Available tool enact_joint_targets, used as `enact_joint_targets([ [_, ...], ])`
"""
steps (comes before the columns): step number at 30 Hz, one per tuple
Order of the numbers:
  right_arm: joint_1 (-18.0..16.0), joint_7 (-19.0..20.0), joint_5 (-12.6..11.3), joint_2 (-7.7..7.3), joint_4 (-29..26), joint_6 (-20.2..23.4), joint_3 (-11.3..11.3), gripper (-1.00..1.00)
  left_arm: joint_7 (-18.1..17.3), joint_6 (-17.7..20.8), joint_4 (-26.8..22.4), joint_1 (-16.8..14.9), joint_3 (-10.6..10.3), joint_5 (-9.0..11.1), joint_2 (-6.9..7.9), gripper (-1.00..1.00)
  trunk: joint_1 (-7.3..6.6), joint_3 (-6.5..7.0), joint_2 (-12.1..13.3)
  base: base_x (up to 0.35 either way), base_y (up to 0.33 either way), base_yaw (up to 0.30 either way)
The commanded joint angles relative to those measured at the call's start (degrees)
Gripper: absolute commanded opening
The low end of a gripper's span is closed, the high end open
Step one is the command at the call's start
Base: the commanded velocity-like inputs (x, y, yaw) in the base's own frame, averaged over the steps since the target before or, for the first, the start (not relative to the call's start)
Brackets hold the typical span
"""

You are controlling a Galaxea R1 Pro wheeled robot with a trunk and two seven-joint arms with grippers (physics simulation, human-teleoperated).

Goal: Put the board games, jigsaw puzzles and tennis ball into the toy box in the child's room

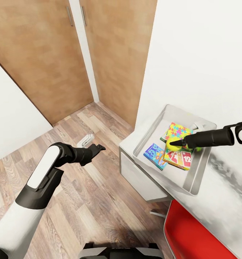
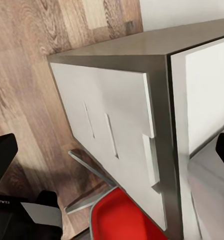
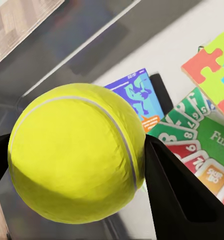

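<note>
A light grey toy box (image 1: 198, 176) is seen on the pale bench (image 1: 228, 201), holding a jigsaw puzzle (image 1: 177, 131), a blue board game (image 1: 155, 155) and a green-and-red board game (image 1: 178, 157) printed with "12" and a partial "Fun". The tennis ball (image 3: 77, 159) is clamped between the right gripper (image 1: 176, 143) fingers, above the box's contents. The left gripper (image 1: 98, 147) is held over the wood floor (image 1: 99, 201); its state cannot be told.

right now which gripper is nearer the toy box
Right. The right gripper is over the toy box, shut on the tennis ball. The left gripper hangs over the floor, off the table's end.
</note>
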Motion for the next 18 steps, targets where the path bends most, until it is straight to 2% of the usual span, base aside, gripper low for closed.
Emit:
enact_joint_targets([
  [1, -1.24, -0.41, -1.10, -0.59, -0.02, 0.04, 1.39, -1.00, 0.39, 0.32, 0.01, -0.06, -0.04, 0.24, 0.03, 1.00, 0.04, -0.09, -0.10, 0.000, 0.000, 0.000],
  [2, -1.24, -0.41, -1.10, -0.59, -0.02, 0.04, 1.39, -1.00, 0.39, 0.32, 0.01, -0.06, -0.04, 0.24, 0.03, 1.00, 0.04, -0.09, -0.10, 0.000, 0.000, 0.000],
  [5, -5.02, -0.41, -4.18, -2.41, -0.03, 0.04, 6.05, -1.00, 0.39, 0.32, 0.16, -0.04, -0.04, 0.24, 0.03, 1.00, 0.04, -0.09, -0.10, 0.000, 0.000, 0.000],
  [6, -5.02, -0.41, -4.18, -2.41, -0.03, 0.04, 6.05, -1.00, 0.39, 0.32, 0.16, -0.04, -0.04, 0.24, 0.03, 1.00, 0.04, -0.09, -0.10, 0.000, 0.000, 0.000],
  [9, -9.56, -0.40, -7.53, -3.84, -0.03, 0.04, 11.74, -1.00, 0.39, 0.32, 0.49, -0.05, -0.04, 0.24, 0.03, 1.00, 0.04, -0.09, -0.10, 0.000, 0.000, 0.000],
  [10, -9.56, -0.40, -7.53, -3.84, -0.03, 0.04, 11.74, -1.00, 0.39, 0.32, 0.49, -0.05, -0.04, 0.24, 0.03, 1.00, 0.04, -0.09, -0.10, 0.000, 0.000, 0.000],
  [13, -14.02, -0.40, -9.84, -4.62, -0.03, 0.04, 18.14, -1.00, 0.36, 0.32, 0.80, -0.08, -0.04, 0.24, 0.03, 1.00, 0.04, -0.09, -0.10, 0.000, 0.000, 0.000],
  [14, -14.02, -0.40, -9.84, -4.62, -0.03, 0.04, 18.14, -1.00, 0.36, 0.32, 0.80, -0.08, -0.04, 0.24, 0.03, 1.00, 0.04, -0.09, -0.10, 0.000, 0.000, 0.000],
  [18, -18.56, -0.40, -11.39, -4.89, -0.03, 0.04, 26.07, -1.00, 0.37, 0.32, 1.08, -0.07, -0.04, 0.24, 0.03, 1.00, 0.04, -0.09, -0.10, 0.000, 0.000, 0.000],
])
